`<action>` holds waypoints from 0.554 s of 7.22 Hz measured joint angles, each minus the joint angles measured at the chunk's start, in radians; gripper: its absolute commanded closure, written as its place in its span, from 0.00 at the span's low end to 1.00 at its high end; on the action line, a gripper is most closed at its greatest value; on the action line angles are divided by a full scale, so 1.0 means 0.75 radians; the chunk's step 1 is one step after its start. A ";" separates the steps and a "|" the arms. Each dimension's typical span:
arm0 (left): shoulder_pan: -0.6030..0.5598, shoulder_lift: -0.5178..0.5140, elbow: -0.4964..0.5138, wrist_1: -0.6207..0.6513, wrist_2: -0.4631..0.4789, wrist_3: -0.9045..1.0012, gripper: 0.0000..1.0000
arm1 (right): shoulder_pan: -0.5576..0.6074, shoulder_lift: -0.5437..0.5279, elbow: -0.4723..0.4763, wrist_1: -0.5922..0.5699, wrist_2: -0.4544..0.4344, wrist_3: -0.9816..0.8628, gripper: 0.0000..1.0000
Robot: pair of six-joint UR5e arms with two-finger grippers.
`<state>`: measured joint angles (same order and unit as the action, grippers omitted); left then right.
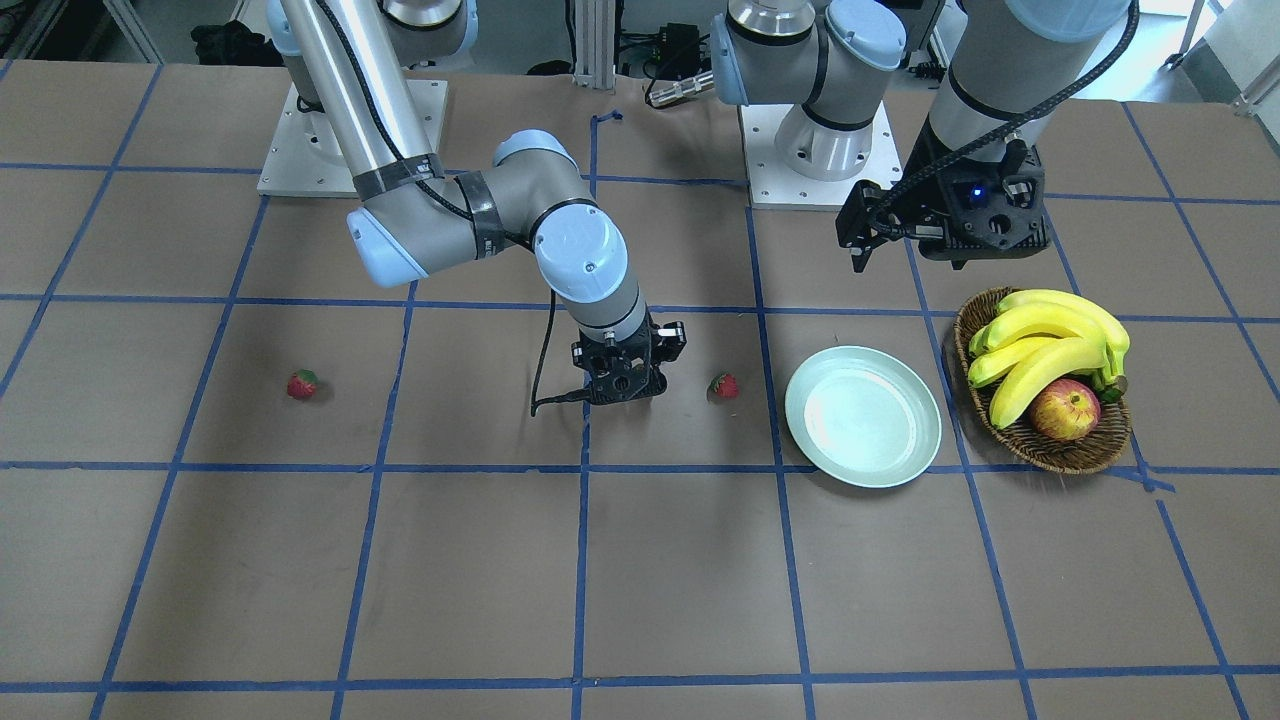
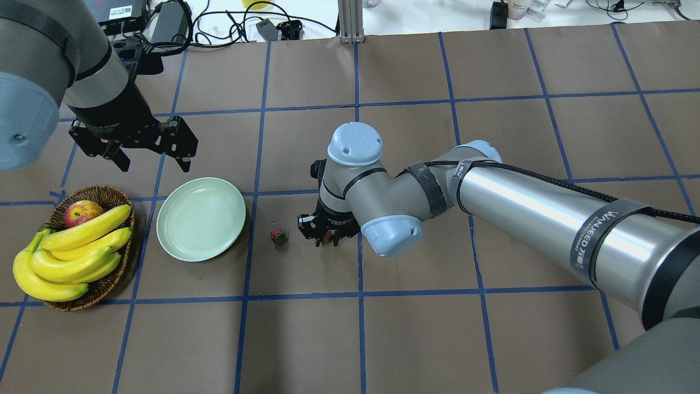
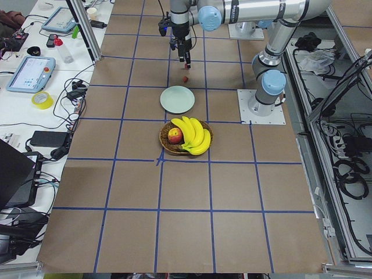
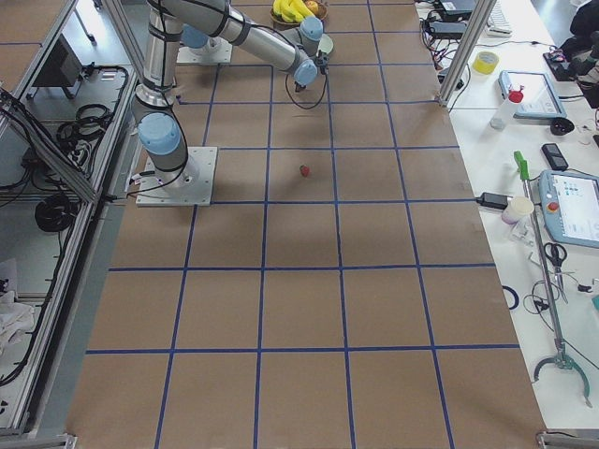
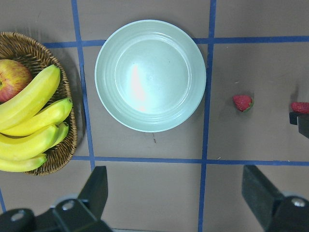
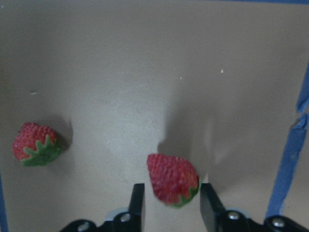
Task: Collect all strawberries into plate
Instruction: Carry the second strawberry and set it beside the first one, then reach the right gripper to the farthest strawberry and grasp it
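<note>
In the front-facing view, the desk (image 1: 300,560) is covered in brown paper crossed by a grid of blue tape lines (image 1: 579,560). The plate (image 1: 800,420) lies on the right, its glossy inside bare. Just right of it a wicker basket (image 1: 1060,462) holds a bunch of bananas (image 1: 1045,345) and 1 apple (image 1: 1065,410). The loose strawberry (image 1: 724,385) lies just left of the plate, not touching it. The lone strawberry (image 1: 301,384) lies well apart on the left. The right claw (image 1: 625,392) is low over the desk between these 2.

From overhead, the left claw (image 2: 155,162) hangs beyond the plate with its fingers spread wide, gripping nothing. A third strawberry (image 2: 327,237) shows red between the right claw's fingers, just right of the loose strawberry.

The exterior left view shows a white bench (image 3: 23,116) along the desk's left side, carrying tablets (image 3: 32,74), a yellow tape roll (image 3: 42,100) and cables.

In the exterior right view the lone strawberry sits alone in 1 grid square.

The left wrist view looks straight down on the plate, basket at its left, loose strawberry at its right.

In the right wrist view the 2 fingers are opening on both sides of the third strawberry. I cannot tell whether it is off the desk.
</note>
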<state>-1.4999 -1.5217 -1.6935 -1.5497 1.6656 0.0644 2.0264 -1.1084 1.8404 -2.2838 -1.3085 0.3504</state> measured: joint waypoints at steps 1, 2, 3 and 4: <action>0.001 0.000 0.000 -0.001 0.001 0.000 0.00 | 0.001 -0.016 0.000 0.005 -0.028 -0.003 0.00; 0.001 0.000 0.000 -0.001 0.001 0.000 0.00 | -0.004 -0.048 -0.003 0.015 -0.060 -0.011 0.00; 0.001 0.000 0.000 -0.001 0.001 0.000 0.00 | -0.025 -0.096 -0.007 0.039 -0.135 -0.023 0.00; 0.001 0.000 0.000 -0.001 0.001 0.000 0.00 | -0.072 -0.146 -0.009 0.089 -0.239 -0.049 0.00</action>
<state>-1.4995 -1.5217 -1.6935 -1.5502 1.6661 0.0644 1.9721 -1.2176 1.8340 -2.2171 -1.4878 0.3140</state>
